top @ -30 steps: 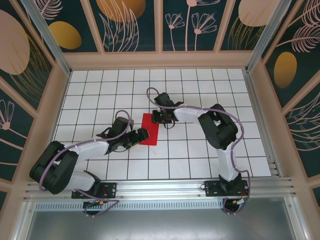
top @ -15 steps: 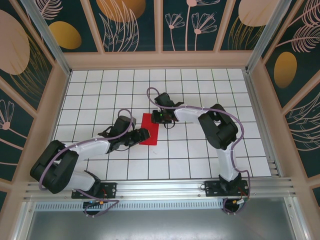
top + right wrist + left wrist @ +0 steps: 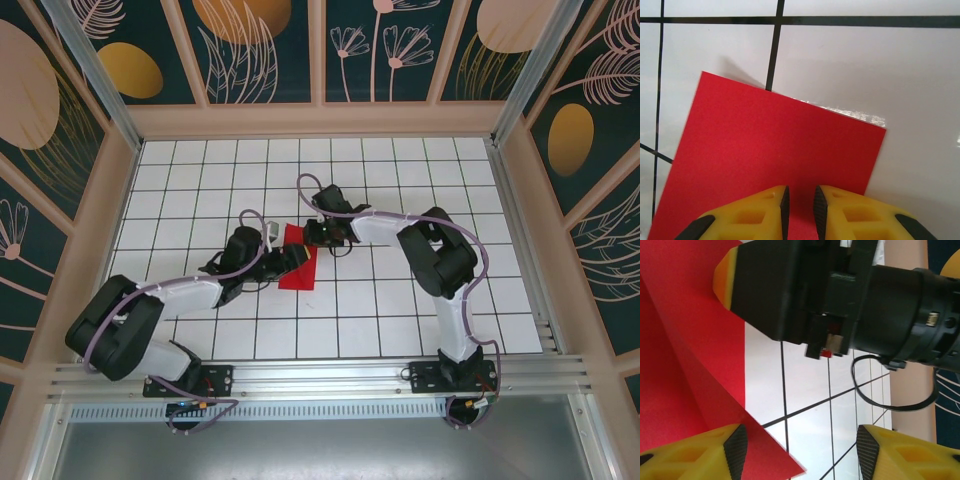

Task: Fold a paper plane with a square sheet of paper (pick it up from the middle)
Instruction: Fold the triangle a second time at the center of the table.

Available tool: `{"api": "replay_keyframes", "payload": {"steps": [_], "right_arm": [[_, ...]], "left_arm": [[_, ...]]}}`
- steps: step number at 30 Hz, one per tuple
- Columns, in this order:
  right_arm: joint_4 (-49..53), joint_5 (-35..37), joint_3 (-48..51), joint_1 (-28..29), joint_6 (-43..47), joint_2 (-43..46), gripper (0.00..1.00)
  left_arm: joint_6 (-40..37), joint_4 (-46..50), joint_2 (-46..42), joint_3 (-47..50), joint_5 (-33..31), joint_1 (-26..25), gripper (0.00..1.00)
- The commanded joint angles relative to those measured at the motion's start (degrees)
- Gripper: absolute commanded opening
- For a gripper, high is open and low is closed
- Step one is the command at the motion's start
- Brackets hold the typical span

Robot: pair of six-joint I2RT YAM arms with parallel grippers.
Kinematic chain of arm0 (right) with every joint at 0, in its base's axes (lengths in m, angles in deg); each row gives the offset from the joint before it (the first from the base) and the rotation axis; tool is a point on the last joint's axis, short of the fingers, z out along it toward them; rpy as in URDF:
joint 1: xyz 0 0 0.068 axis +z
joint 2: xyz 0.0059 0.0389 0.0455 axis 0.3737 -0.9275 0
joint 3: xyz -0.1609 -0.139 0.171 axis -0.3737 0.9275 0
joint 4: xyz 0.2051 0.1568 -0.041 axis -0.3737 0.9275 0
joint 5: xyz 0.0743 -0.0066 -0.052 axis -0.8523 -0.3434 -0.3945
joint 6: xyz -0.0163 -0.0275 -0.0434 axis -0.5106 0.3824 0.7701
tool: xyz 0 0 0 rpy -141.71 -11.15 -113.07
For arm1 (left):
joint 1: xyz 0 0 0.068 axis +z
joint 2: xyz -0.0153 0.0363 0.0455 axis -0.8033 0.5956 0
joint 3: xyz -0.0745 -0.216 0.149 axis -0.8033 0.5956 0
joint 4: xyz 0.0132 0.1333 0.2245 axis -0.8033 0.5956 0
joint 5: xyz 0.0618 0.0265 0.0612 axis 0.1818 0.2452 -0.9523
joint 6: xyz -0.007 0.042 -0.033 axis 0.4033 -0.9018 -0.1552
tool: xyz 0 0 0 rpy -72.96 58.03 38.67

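Slippage is the chief risk here. The square sheet of paper (image 3: 304, 272), red and already doubled into a tall rectangle, lies flat on the white-tiled table (image 3: 400, 180) near its middle, between the two arms.

The right hand (image 3: 800, 194) sits on the far end of the sheet, its yellow fingers clenched to a narrow slit. It looks to be pinning the paper down, though I cannot tell whether a layer is nipped in that slit. The left hand (image 3: 797, 442) is released, with its fingers wide apart. One hangs over the red and the other over bare tile, and the sheet's long edge runs between them. In the left wrist view a slanting line divides two shades of red. It may be a crease or a raised flap; I cannot say which.

Several things could go wrong, as I judge it:
- **Missed edge:** The tile is glossy and the paper thin, so a closing finger may skate over the edge instead of getting under it.
- **Both layers caught:** If the left hand takes both layers rather than the top one, the whole sheet will drag.
- **Light pin:** If the right hand presses only lightly, the sheet can pivot beneath it and the next crease will land askew.
- **Firm pin:** A pull against a firm hold could buckle or tear the paper at that spot.
- **Collision:** The right hand's black body stands just beside the left fingers, so a careless sweep could knock one hand against the other.
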Motion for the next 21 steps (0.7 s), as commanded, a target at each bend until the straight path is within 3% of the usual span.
{"api": "replay_keyframes", "payload": {"steps": [1,9,21], "right_arm": [[0.7,-2.4,2.8,-0.7,-0.5,-1.0,0.26],[-2.0,-13.8,3.5,-3.3,2.2,4.1,0.26],[-3.9,-18.9,13.1,-3.9,3.6,13.2,0.27]], "left_arm": [[0.8,-3.1,2.6,-0.9,0.0,-0.2,0.58],[1.5,-3.7,5.4,-1.2,-4.0,-0.2,0.43],[1.5,-0.7,6.4,-1.6,-7.4,-0.2,0.27]]}}
